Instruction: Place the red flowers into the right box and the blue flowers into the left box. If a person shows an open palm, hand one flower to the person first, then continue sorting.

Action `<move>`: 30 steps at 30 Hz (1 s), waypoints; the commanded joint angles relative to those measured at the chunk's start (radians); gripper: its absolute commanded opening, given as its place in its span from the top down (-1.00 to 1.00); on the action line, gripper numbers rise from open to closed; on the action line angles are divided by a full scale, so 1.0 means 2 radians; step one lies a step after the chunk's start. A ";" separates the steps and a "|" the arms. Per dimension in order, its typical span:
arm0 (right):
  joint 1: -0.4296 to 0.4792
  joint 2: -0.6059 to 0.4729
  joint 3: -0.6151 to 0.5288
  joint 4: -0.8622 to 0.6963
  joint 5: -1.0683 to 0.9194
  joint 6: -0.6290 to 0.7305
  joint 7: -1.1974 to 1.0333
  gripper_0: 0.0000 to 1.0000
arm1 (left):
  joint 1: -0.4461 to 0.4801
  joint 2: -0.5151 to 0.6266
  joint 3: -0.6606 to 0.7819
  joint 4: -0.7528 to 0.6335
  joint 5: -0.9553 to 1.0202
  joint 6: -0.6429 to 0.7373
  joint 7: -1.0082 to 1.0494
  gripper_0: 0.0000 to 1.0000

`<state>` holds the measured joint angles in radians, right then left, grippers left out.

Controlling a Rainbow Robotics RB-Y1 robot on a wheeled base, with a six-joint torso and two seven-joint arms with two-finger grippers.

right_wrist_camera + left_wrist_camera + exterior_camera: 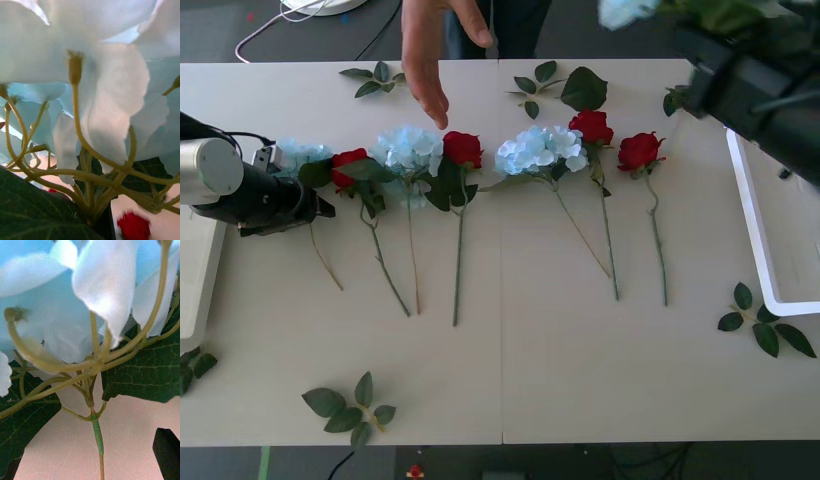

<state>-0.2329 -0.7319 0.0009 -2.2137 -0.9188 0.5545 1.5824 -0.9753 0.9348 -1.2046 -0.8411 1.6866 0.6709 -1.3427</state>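
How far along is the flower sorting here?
Done: nothing shows in the right box. In hand: the right gripper holds one blue flower aloft; a person's hand reaches over the table. Remaining: four red roses and three blue flowers on the table, left gripper at the leftmost.

The left arm (220, 180) has a round, shiny silver part, then a chunky black part with thin black cables on top. The right arm (760, 95) is big, black and boxy. The person (480, 25) wears dark trousers.
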 commanded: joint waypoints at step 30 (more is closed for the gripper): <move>-0.213 0.103 0.125 0.188 -0.005 -0.093 0.174 1.00 | -0.007 -0.012 -0.012 0.009 -0.005 -0.006 0.008 -1.00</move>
<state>-0.6140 -0.5512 0.2333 -1.8332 -0.9203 0.3934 1.9136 -0.9761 0.9347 -1.2046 -0.8409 1.6864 0.6707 -1.3427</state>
